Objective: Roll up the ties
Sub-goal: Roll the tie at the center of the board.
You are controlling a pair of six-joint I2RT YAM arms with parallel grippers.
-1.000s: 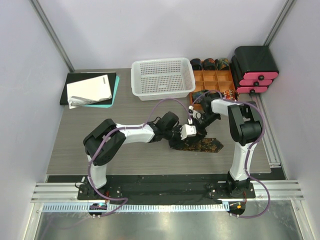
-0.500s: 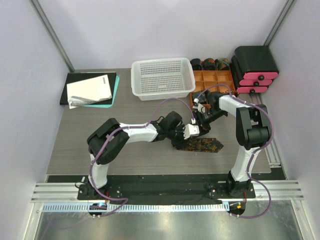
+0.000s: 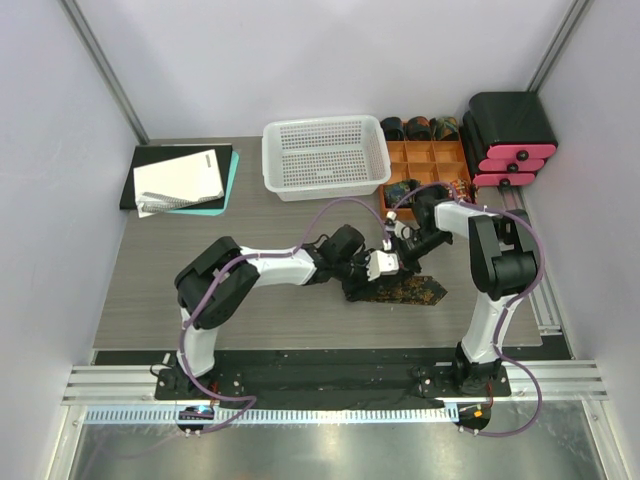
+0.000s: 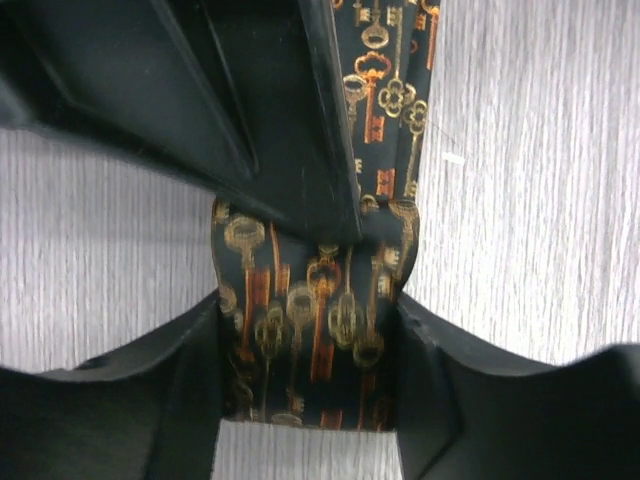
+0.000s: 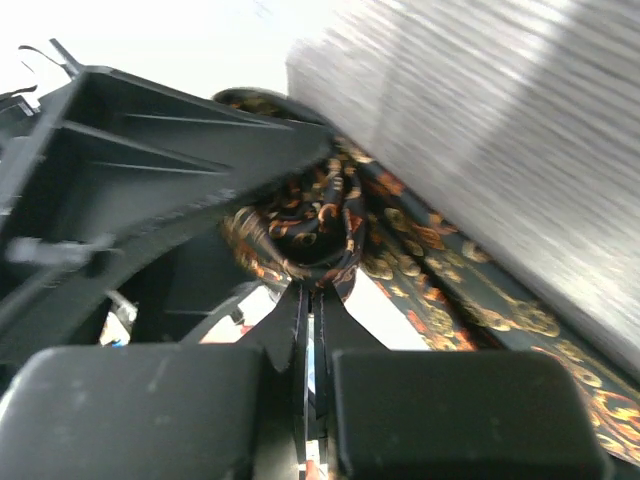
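Right gripper (image 5: 310, 300) has swung in beside left gripper (image 4: 308, 390); its jaws are now pinched together on the rolled end of the key-patterned tie (image 4: 300, 320). Left jaws stand apart, straddling the tie, which lies on the grey table (image 4: 520, 200).

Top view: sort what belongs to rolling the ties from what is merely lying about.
Job: key-patterned tie, left pincer, right pincer, rolled ties in orange box.
Lying about: white basket, notebooks, black-and-pink drawer unit.
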